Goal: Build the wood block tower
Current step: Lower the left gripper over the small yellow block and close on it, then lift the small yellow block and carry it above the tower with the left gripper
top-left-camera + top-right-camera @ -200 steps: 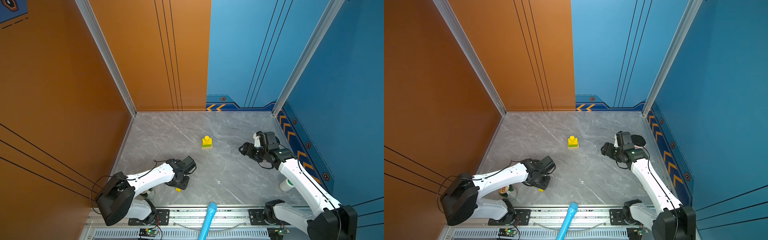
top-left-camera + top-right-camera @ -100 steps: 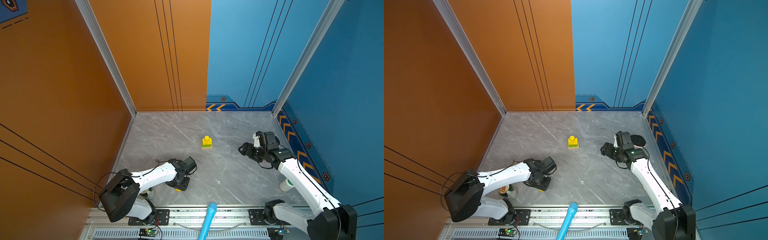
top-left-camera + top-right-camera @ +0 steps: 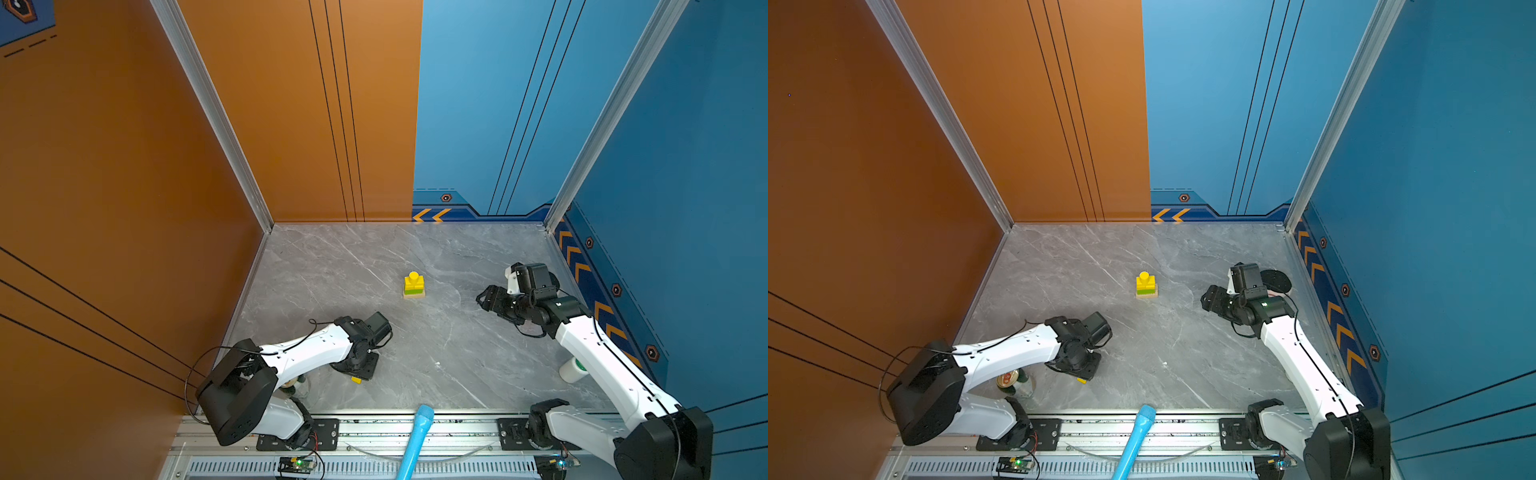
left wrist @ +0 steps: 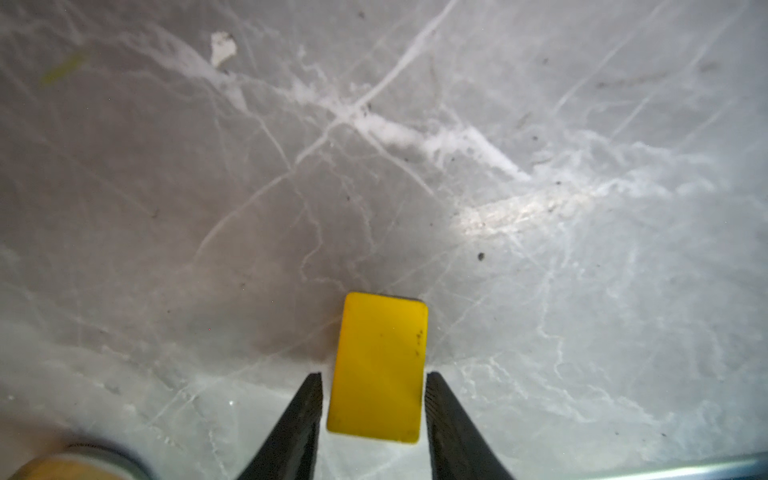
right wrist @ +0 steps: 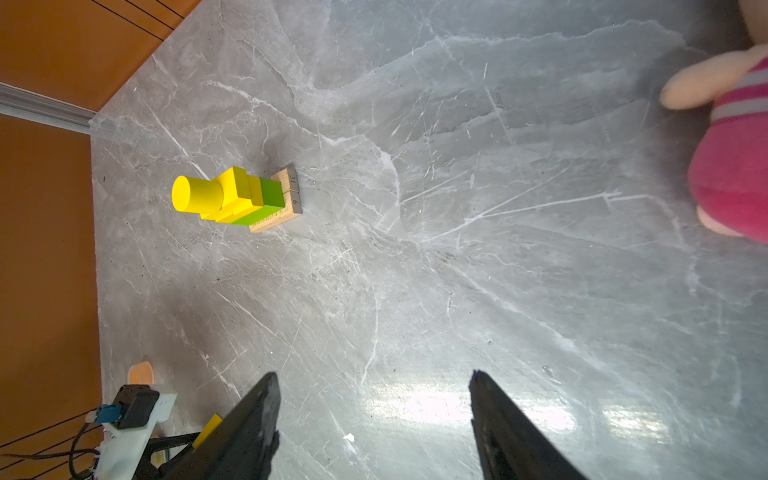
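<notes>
The tower (image 3: 414, 286) (image 3: 1146, 286) stands mid-table in both top views: tan planks lowest, a green layer, yellow blocks, and a yellow cylinder highest (image 5: 232, 197). A loose yellow block (image 4: 378, 370) lies flat on the table near the front edge (image 3: 356, 380) (image 3: 1081, 380). My left gripper (image 4: 374, 376) points down over it with a finger on each long side. A thin gap shows at one finger, and the other is at the block's edge. My right gripper (image 5: 374, 378) (image 3: 484, 297) hangs open and empty to the right of the tower.
A drink can (image 3: 1008, 379) stands beside the left arm's base. A white bottle with a green cap (image 3: 573, 369) is at the right wall. A pink plush toy (image 5: 735, 158) and a black disc (image 3: 1275, 280) lie behind the right gripper. A blue tube (image 3: 415, 440) crosses the front rail.
My left gripper's jaws have narrowed around the yellow block, and the left arm has shifted slightly. The right arm and the tower have not moved.
</notes>
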{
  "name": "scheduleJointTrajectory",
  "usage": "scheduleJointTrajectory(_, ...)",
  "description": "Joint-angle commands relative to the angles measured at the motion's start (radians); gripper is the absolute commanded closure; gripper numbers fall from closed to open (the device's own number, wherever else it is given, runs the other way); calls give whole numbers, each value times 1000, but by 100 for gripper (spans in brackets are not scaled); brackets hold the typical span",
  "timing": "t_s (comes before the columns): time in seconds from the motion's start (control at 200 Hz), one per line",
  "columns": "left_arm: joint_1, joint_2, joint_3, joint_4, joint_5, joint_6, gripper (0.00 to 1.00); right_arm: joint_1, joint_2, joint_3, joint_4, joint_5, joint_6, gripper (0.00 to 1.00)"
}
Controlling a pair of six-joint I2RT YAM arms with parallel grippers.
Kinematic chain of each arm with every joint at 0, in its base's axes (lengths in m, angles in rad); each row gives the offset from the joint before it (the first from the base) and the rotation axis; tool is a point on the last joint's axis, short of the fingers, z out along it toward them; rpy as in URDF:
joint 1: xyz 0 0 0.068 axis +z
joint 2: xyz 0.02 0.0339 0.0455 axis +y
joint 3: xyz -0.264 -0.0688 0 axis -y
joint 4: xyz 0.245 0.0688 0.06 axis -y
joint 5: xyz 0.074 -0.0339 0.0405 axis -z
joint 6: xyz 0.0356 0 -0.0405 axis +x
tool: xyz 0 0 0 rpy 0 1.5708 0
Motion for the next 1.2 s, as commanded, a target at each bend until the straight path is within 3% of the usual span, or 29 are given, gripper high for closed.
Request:
scheduleJointTrajectory(0.0,10,-13,-10,-17,7,-9,60,9,7,29,-7,17,-10,27)
scheduleJointTrajectory(0.36,17,-21,-1,-24,9,-7,74,10,10,28,-5,19,-11,26)
scheduleJointTrajectory(0.591,30,-84,100,-66,-6,44,77,11,14,31,-3,18,-11,26)
scheduleJointTrajectory(0.856,50,-63,404,-136,-14,217,77,11,21,37,1,20,-12,26)
scheduleJointTrajectory(1.196,63,197,822,-251,-29,517,77,1,47,54,2,9,-22,27)
